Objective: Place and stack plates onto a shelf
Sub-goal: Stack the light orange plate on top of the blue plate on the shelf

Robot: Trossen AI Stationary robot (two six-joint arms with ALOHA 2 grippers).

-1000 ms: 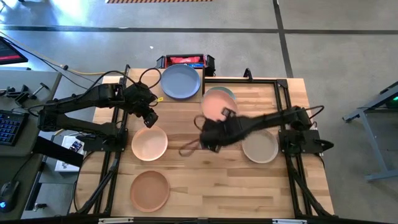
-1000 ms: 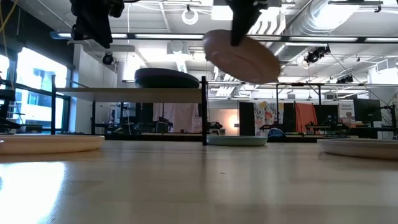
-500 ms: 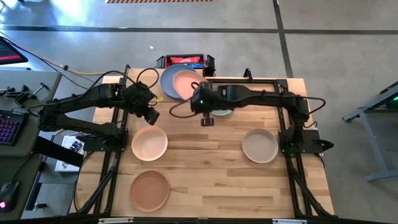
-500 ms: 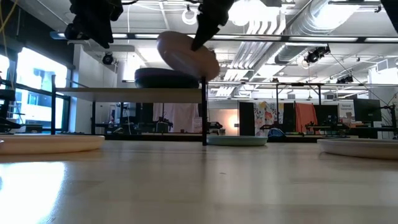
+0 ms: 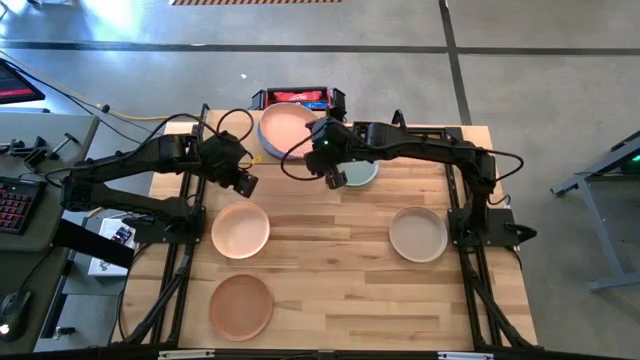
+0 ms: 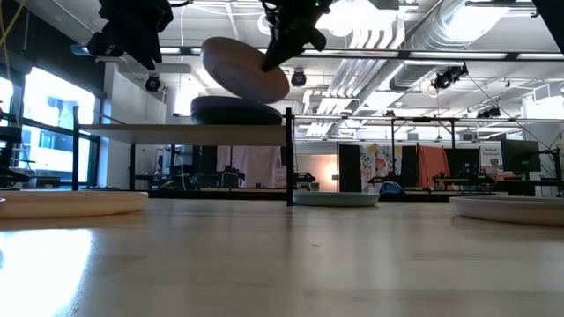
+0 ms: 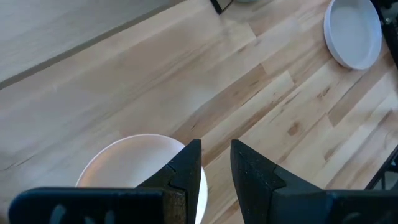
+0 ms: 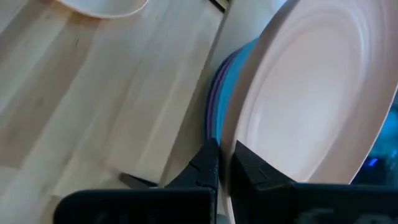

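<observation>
My right gripper (image 5: 322,152) is shut on a salmon pink plate (image 5: 288,128) and holds it over the shelf (image 6: 176,132) at the table's far left. A blue plate (image 8: 233,74) lies on the shelf under it, with a purple edge below that. This stack shows dark in the low view (image 6: 236,110). My left gripper (image 7: 216,163) hangs open above the peach plate (image 7: 134,171), with nothing between its fingers. My right gripper pinches the salmon plate's rim (image 8: 231,140) between its two fingers, at the edge that faces the table's right. The fingers slant down from the right. The plate (image 6: 242,69) is lifted clear and tilted, above the stack on the shelf.
On the tabletop lie a peach plate (image 5: 240,230), a terracotta plate (image 5: 240,305), a beige plate (image 5: 418,233) and a pale grey-green plate (image 5: 362,175) partly under my right arm. A red and black object (image 5: 298,97) sits beyond the shelf.
My right gripper has carried the salmon plate from over the middle of the table toward the far left, up to above the shelf's stack. Its wrist has rolled on the way, and the plate stays tilted and clear.
</observation>
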